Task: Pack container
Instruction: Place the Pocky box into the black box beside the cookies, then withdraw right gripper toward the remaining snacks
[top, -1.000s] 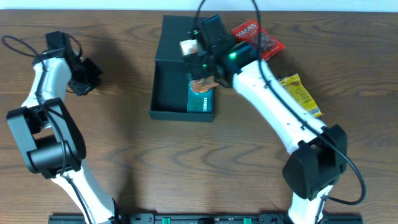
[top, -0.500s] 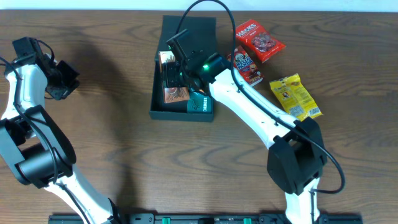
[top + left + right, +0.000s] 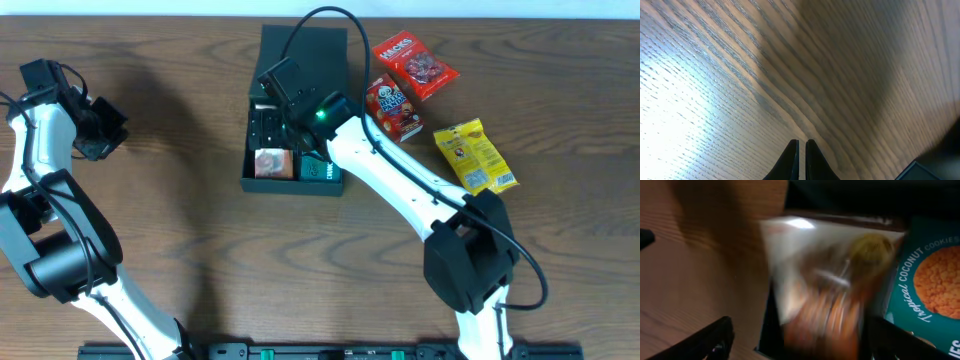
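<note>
The container (image 3: 288,185) sits on the wooden worktop (image 3: 200,230), its flap lid (image 3: 302,52) standing open at its far edge. Inside it, an orange-brown snack packet (image 3: 272,162) lies in the near left corner, blurred in the right wrist view, just beside a teal tropical coconut cookies packet (image 3: 932,280) in the near right corner. The right gripper (image 3: 268,128) hangs over the container's interior, its jaws wide apart and gripping nothing. Right of the container lie a red snack box (image 3: 392,108), a red bag (image 3: 416,62) and, farther out, a yellow packet (image 3: 480,155). Well left of the container, the left gripper (image 3: 801,154) hovers above bare wood, jaws pressed together and empty.
</note>
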{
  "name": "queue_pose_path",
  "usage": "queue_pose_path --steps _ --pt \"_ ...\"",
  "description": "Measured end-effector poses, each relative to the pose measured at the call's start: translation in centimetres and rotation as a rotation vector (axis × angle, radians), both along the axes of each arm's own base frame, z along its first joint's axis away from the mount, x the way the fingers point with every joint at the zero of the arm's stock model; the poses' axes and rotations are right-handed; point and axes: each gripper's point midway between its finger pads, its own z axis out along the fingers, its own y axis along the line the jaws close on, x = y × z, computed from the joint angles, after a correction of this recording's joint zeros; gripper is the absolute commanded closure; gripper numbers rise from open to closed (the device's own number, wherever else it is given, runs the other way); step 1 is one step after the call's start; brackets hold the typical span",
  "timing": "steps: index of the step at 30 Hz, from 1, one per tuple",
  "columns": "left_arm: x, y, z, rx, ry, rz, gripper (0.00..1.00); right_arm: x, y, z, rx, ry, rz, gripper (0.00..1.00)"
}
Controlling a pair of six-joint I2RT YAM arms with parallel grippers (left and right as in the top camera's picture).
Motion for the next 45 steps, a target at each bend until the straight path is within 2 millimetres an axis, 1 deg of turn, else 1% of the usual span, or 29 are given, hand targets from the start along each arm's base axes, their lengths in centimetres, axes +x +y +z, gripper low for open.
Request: queue_pose_path --steps 5,9,10,13,16,19,20,22,25,28,29,31,32,34,38,40,42,44,45 --pt "0.0 0.0 0.0 -0.001 0.001 0.0 0.92 0.1 -0.2 -0.1 -0.011 -0.002 -0.007 0.12" --pt "-0.2 -0.1 -0.1 -0.004 0.008 0.0 0.93 0.5 -0.7 -0.1 -0.018 -0.009 -0.009 0.12" --pt "-0.2 -0.1 -0.1 -0.005 0.01 0.0 0.92 0.7 -1.0 0.0 -0.026 -0.014 -0.001 0.12" --pt "-0.3 -0.1 -0.1 -0.005 0.011 0.0 0.92 1.9 -2.8 0.7 -0.07 -0.039 -0.002 0.05" --pt "-0.3 -0.2 -0.1 -0.007 0.013 0.0 0.92 4.2 -5.9 2.5 -0.152 -0.11 0.011 0.01" --pt "-0.3 -0.1 -0.1 -0.006 0.013 0.0 0.92 7.5 -10.2 4.3 -0.228 -0.189 0.023 0.01" --pt "-0.3 -0.1 -0.1 -0.006 0.014 0.0 0.9 8.5 -12.0 4.5 -0.257 -0.206 0.02 0.01" --pt "-0.3 -0.2 -0.1 -0.007 0.014 -0.002 0.9 10.2 -15.9 4.5 -0.316 -0.223 0.02 0.01" --pt "-0.3 -0.4 -0.1 -0.008 0.017 -0.006 0.89 12.1 -21.0 4.6 -0.387 -0.245 0.016 0.01" --pt "-0.1 -1.0 -0.1 -0.008 0.017 -0.019 0.89 13.3 -24.8 4.6 -0.448 -0.266 0.04 0.01" --pt "0.0 -1.2 -0.1 -0.008 0.017 -0.024 0.89 13.6 -25.7 4.4 -0.468 -0.266 0.055 0.01" --pt "0.1 -1.6 -0.1 -0.008 0.017 -0.034 0.87 13.8 -26.7 3.5 -0.497 -0.257 0.087 0.01" --pt "0.2 -1.9 -0.1 -0.008 0.017 -0.039 0.87 13.9 -27.0 2.9 -0.509 -0.247 0.103 0.01" --pt "0.3 -2.4 -0.1 -0.008 0.017 -0.051 0.86 14.0 -27.5 0.8 -0.53 -0.208 0.14 0.01" --pt "0.5 -3.1 -0.1 -0.008 0.017 -0.067 0.81 13.3 -27.6 -3.6 -0.549 -0.113 0.227 0.01" --pt "0.6 -3.3 -0.1 -0.008 0.017 -0.072 0.8 13.0 -27.5 -5.2 -0.552 -0.082 0.255 0.01" --pt "0.6 -3.5 -0.1 -0.008 0.017 -0.076 0.79 12.8 -27.5 -6.3 -0.553 -0.059 0.272 0.01" --pt "0.6 -3.6 -0.1 -0.008 0.017 -0.078 0.75 12.6 -27.5 -7.0 -0.554 -0.043 0.283 0.01" --pt "0.7 -3.6 -0.1 -0.008 0.017 -0.079 0.65 12.5 -27.5 -7.3 -0.553 -0.035 0.289 0.01"
